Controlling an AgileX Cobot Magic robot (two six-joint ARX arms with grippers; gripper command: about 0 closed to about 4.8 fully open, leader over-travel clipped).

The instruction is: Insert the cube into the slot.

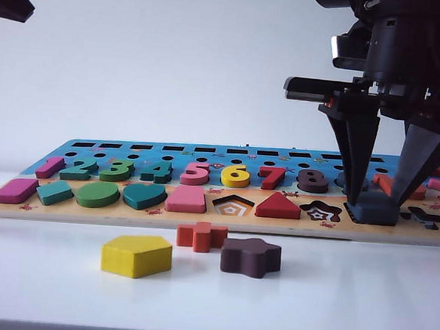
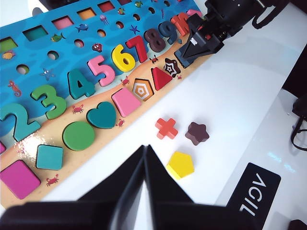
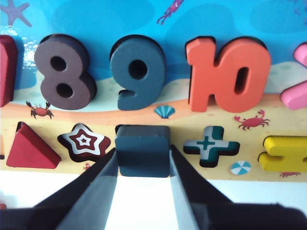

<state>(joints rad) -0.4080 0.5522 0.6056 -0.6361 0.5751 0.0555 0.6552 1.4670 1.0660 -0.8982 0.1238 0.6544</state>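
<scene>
The navy-blue cube (image 3: 143, 149) sits between the fingers of my right gripper (image 3: 143, 153), which is shut on its two sides. It lies over the slot (image 3: 118, 128), between the star recess (image 3: 84, 141) and the cross recess (image 3: 210, 144). Only a dark sliver of the slot's far edge shows, and its floor is hidden. In the exterior view the cube (image 1: 374, 211) sits low on the puzzle board (image 1: 201, 221) under the right gripper (image 1: 374, 203), its top above the board's surface. My left gripper (image 2: 145, 149) hovers shut over the white table, away from the board, holding nothing.
Three loose blocks lie on the white table in front of the board: a yellow pentagon (image 1: 137, 255), an orange-red cross (image 1: 201, 235) and a dark brown star-like block (image 1: 250, 256). A pentagon recess (image 1: 233, 206) stands open in the board's front row. Numbers fill the row behind.
</scene>
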